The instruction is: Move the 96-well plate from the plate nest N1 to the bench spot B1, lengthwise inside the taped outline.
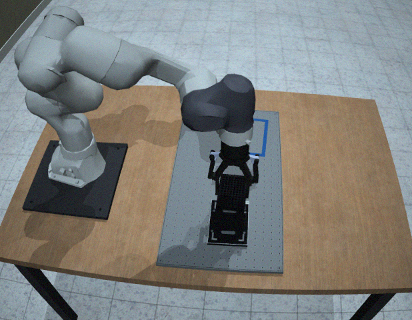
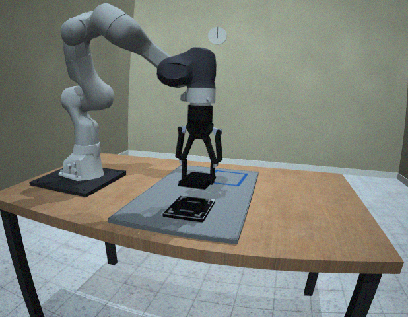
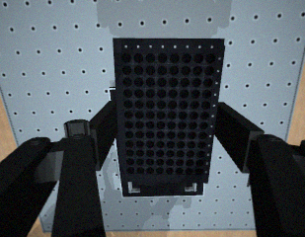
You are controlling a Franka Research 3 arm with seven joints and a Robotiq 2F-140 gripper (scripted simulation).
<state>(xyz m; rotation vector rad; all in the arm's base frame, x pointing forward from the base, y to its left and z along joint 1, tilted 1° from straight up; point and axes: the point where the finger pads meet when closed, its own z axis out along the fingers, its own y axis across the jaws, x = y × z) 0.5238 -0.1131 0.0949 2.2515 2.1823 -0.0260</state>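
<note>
My gripper (image 1: pixel 233 181) is shut on the black 96-well plate (image 1: pixel 233 190), gripping its two long sides, and holds it in the air above the grey breadboard. In the exterior view the plate (image 2: pixel 197 179) hangs clear above the black plate nest N1 (image 2: pixel 189 208), a little toward the far side. The nest (image 1: pixel 229 223) lies empty near the board's front, with white corner marks. The blue taped outline B1 (image 1: pixel 261 137) lies at the board's far end, partly hidden by the arm; it also shows in the exterior view (image 2: pixel 230 177). In the wrist view the plate (image 3: pixel 168 118) sits between my fingers.
The grey perforated breadboard lies on the wooden table. The arm's base stands on a black plate at the table's left. A round wall clock (image 2: pixel 217 35) hangs on the back wall.
</note>
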